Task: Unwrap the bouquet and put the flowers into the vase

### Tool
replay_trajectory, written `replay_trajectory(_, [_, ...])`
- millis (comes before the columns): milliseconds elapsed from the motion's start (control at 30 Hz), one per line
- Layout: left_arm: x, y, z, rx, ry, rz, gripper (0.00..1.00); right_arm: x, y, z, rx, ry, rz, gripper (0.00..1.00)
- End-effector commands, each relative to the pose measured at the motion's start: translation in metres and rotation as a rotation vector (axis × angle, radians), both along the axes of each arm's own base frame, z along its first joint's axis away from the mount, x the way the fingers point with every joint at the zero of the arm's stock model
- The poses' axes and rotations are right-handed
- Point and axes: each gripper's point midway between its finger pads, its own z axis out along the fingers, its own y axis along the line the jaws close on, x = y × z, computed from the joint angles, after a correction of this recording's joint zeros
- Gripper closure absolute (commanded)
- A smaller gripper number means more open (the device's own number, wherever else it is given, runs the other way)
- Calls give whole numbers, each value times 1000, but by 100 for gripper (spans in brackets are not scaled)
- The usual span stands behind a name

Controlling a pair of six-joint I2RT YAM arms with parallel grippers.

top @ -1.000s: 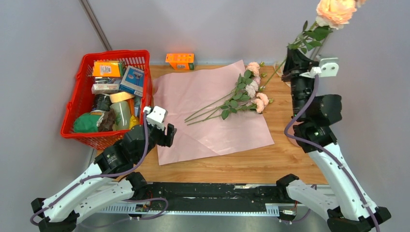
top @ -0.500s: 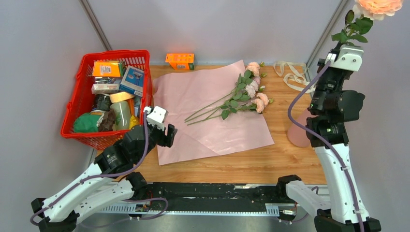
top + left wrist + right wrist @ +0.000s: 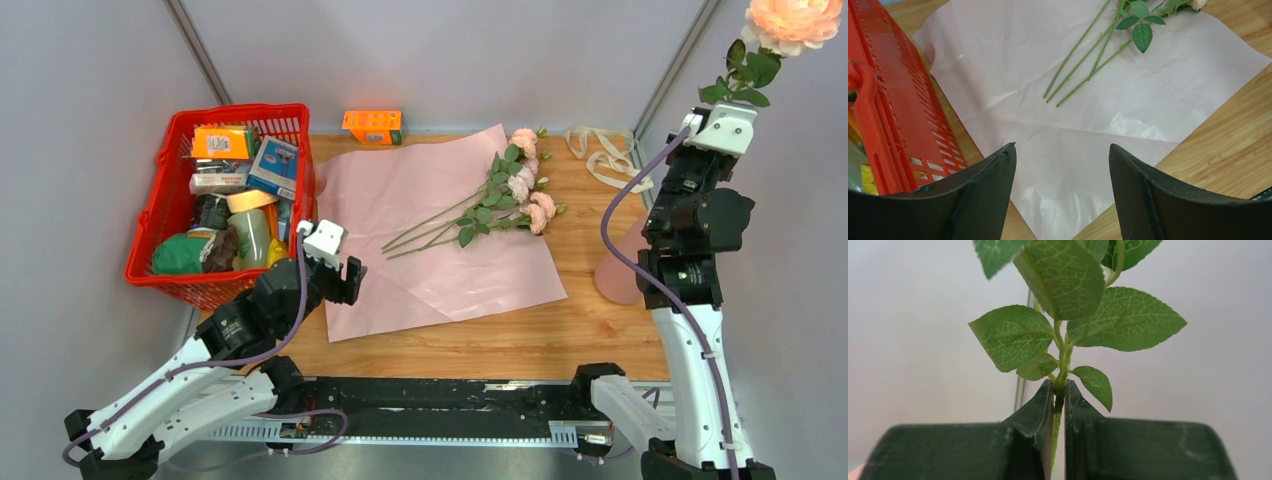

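Top external: right end effector (image 3: 737, 98) clamps rose (image 3: 793, 20), vase (image 3: 612, 275) half-hidden; left end effector (image 3: 345, 278) spread.

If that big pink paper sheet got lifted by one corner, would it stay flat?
Probably flop: the creased pink paper sheet looks thin, with soft folds in the left wrist view. It likely weighs little, so a push might slide it over the wooden table. The green-stemmed roses lying on it would probably roll off.
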Motion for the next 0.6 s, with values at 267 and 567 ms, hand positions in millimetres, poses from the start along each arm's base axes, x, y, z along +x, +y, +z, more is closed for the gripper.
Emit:
replay_trajectory(267, [1, -2, 7, -13, -20, -8, 23, 1, -10, -71, 105, 88, -14, 97])
replay_trajectory(567, [3, 0, 6, -5, -20, 5, 23, -3, -6, -133, 216, 183, 27, 88])
